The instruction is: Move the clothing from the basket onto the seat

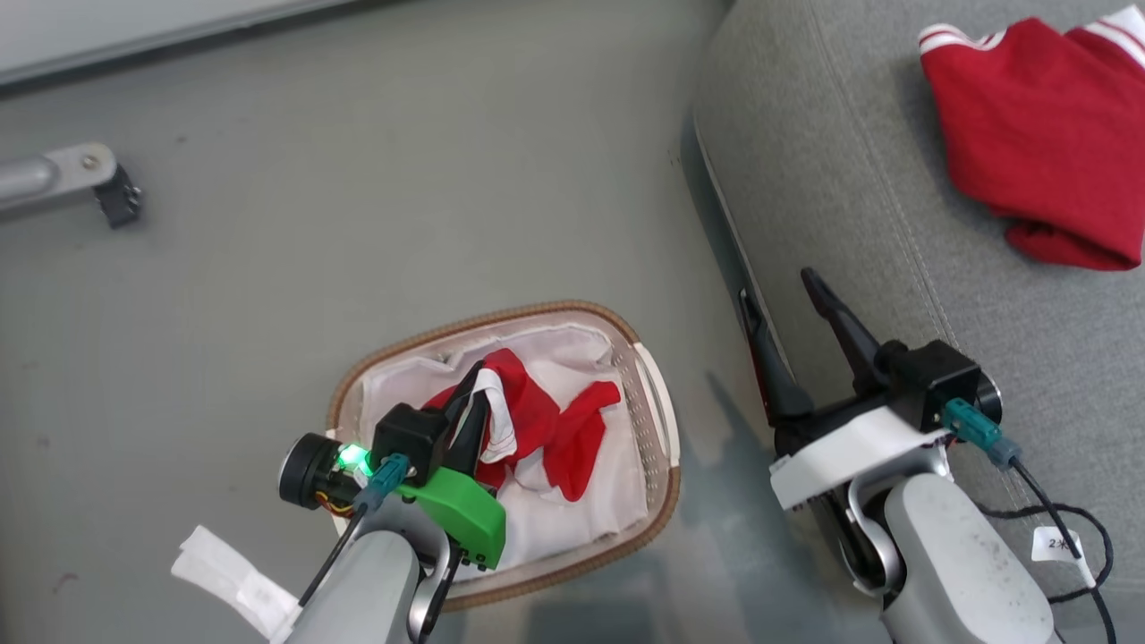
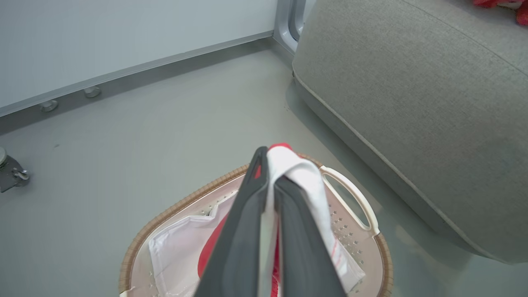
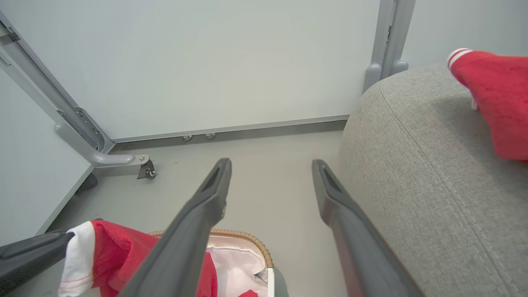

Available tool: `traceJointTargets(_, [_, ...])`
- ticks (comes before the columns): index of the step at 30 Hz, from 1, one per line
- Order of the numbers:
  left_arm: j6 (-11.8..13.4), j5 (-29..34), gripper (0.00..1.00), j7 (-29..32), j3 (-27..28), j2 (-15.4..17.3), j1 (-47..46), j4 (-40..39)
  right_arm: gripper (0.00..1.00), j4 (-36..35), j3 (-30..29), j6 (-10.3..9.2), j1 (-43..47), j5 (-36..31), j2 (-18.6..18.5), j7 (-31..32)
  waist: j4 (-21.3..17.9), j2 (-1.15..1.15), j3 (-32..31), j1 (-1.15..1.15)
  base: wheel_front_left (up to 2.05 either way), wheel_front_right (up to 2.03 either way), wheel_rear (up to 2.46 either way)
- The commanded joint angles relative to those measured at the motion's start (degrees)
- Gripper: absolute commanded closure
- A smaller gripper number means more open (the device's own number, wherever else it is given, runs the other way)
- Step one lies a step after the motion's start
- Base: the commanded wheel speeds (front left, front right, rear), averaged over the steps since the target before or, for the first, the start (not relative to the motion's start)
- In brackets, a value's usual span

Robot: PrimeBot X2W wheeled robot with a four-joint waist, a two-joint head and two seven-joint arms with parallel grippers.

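Bright, even light — soft shadows, sharp focus, slight edge distortion.

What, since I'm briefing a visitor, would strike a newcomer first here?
A red garment lies on the grey seat at the upper right of the head view. At lower centre, the left gripper has its jaws shut on red-and-white clothing over the basket.

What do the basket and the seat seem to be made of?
The basket: probably white plastic with a smooth matte finish, judging by the rows of punched holes in its wall. Its brown rim looks woven. The seat: grey textile upholstery, matte, with a visible weave and stitched seams.
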Motion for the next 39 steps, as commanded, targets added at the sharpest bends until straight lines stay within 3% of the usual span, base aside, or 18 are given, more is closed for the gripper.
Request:
traceJointTargets(1, [-0.3, -0.1, 1.0, -0.1, 0.8, -0.1, 1.6, -1.3, 0.0, 0.4, 0.2, -0.06, 1.4, -0.2, -0.3, -0.3, 3.9, 0.0, -6.6, 0.0, 0.0, 0.0, 0.0])
traceJointTargets(10, [-0.8, -1.4, 1.0, -0.1, 3.7, -0.1, 5.6, -12.8, 0.0, 1.9, 0.2, -0.06, 6.0, -0.4, -0.5, -0.3, 5.7, 0.0, -12.6, 0.0, 0.0, 0.0, 0.0])
traceJointTargets(22, [-0.9, -3.7, 1.0, -0.1, 3.7, -0.1, 0.6, -25.1, 0.0, 3.1, 1.1, -0.06, 9.1, -0.2, 0.1, -0.3, 6.7, 0.0, -15.6, 0.0, 0.0, 0.0, 0.0])
traceJointTargets(32, [0.5, -5.7, 1.0, -0.1, 0.6, -0.1, -0.8, -29.2, 0.0, 3.3, 5.1, -0.06, 9.2, -1.6, -0.7, -0.3, 7.7, 0.0, -17.2, 0.0, 0.0, 0.0, 0.0])
traceJointTargets(39, [0.8, -6.6, 1.0, -0.1, -1.7, -0.1, -0.8, -29.8, 0.0, 4.6, 12.2, -0.07, 3.7, -3.5, -3.9, -0.3, 8.8, 0.0, -17.4, 0.0, 0.0, 0.0, 0.0])
